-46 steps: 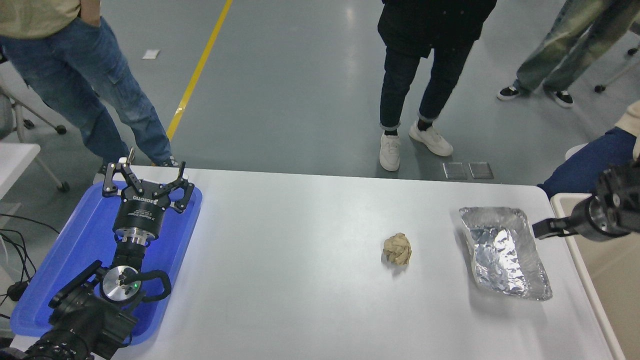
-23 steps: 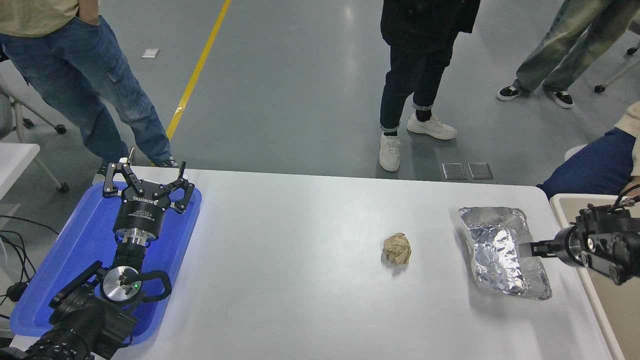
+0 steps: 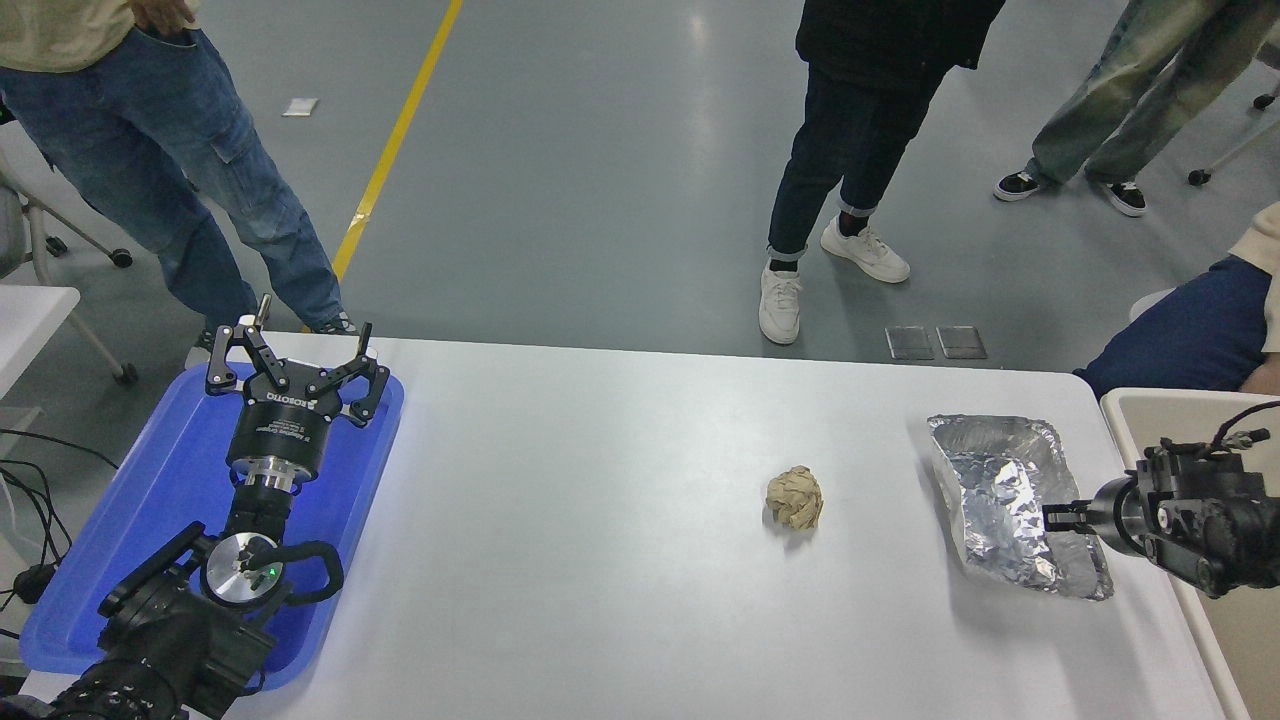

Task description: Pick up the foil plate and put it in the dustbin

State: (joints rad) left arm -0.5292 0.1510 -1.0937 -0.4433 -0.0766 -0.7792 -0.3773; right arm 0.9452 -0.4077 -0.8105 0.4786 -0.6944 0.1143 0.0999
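At the frame's right edge my right gripper (image 3: 1052, 517) has its fingers nipped on the foil plate's (image 3: 1005, 500) near rim, the thin lip nearest the dustbin (image 3: 1125, 408). The plate rests on the bench (image 3: 600, 560); my left gripper (image 3: 296, 372) sits parked, fingers spread, over the blue tray (image 3: 130, 520).

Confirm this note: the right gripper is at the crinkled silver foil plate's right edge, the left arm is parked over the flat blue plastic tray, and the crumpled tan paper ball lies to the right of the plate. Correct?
Not quite. The head view shows the crumpled tan paper ball left of the crinkled silver foil plate, not right. The rest holds: the right gripper is at the plate's right edge, and the left gripper is parked over the flat blue plastic tray.
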